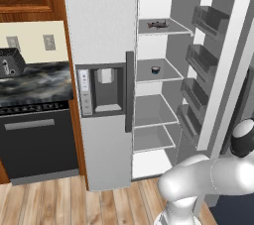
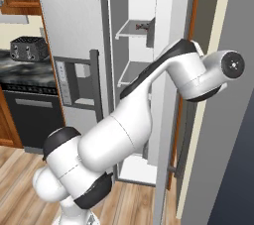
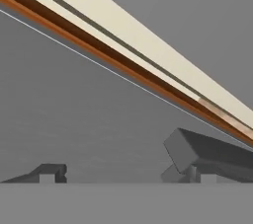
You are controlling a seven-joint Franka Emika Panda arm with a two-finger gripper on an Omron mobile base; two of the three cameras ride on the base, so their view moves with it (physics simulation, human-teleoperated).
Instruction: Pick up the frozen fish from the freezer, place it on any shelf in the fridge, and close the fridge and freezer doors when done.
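Note:
The fridge compartment (image 1: 154, 110) stands open, its door (image 1: 218, 60) swung out to the right with several bins on its inner face. On the top shelf lies a small dark item that looks like the frozen fish (image 1: 158, 24), seen from the other side as the fish (image 2: 143, 27). The freezer door (image 1: 101, 85), the left one with the dispenser, is shut. My arm (image 2: 198, 70) reaches right, past the edge of the open door. In the hand view my gripper (image 3: 123, 171) is open with nothing between its fingers, facing a flat grey panel close up.
A small dark can (image 1: 155, 70) sits on the second fridge shelf. A dishwasher (image 1: 37, 140) and a stone counter with a toaster (image 1: 10, 63) stand left of the freezer. A brown and cream trim strip (image 3: 123, 55) crosses the hand view diagonally.

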